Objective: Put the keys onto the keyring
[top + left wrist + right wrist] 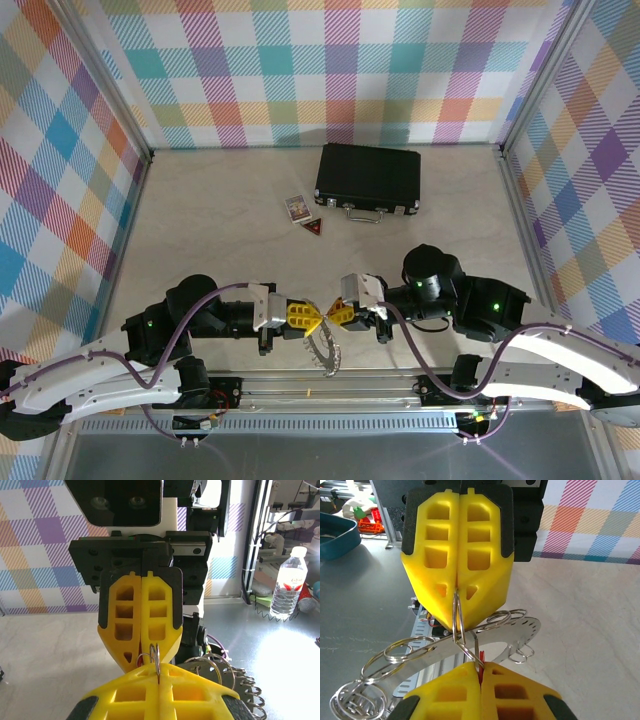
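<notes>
key (481,671): only a red sliver of its head shows, pinched in the seam of the right gripper (481,669) fingers. A thin metal strip runs from there up-left toward the opposing tips. It's probably the shank, but I can't confirm. If so, the long axis lies roughly along the line between the two grippers.

keyring (325,352): hangs just below where the grippers meet, near the table's front edge. From the top it reads as a toothed arc running toward the near edge. In the right wrist view it's a flat perforated plate, tilted, low on the left and high on the right, with wire rings clustered at both ends.

left gripper (314,320): jaws fully closed, clamping the keyring by one small wire loop (458,615) that sticks out of the fingertips.

The right gripper is also closed tight, on the key head. The two sets of tips sit nose to nose, nearly touching.

Well apart at the far side of the table (200,220): black case (368,178), small card (297,207), dark red triangular tag (315,228).
</notes>
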Available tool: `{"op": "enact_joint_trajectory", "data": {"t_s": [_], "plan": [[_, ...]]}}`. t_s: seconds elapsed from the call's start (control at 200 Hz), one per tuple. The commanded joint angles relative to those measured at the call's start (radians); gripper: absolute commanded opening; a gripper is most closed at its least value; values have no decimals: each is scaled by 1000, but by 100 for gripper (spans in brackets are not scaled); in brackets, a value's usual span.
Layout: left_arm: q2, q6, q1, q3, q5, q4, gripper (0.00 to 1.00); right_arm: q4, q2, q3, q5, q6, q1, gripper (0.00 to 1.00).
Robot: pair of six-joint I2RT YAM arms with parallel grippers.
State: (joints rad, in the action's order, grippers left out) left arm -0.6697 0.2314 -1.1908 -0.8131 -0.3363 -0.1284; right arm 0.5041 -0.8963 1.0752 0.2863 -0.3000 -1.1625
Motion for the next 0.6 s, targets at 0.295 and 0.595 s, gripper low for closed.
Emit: {"op": "enact_joint_trajectory", "data": {"t_s": [0.295, 0.595], "plan": [[25, -4, -3, 12, -50, 70, 0, -12, -53, 23, 130, -16, -6, 0], [57, 8, -2, 33, 33, 93, 0, 20, -54, 22, 122, -24, -5, 0]]}}
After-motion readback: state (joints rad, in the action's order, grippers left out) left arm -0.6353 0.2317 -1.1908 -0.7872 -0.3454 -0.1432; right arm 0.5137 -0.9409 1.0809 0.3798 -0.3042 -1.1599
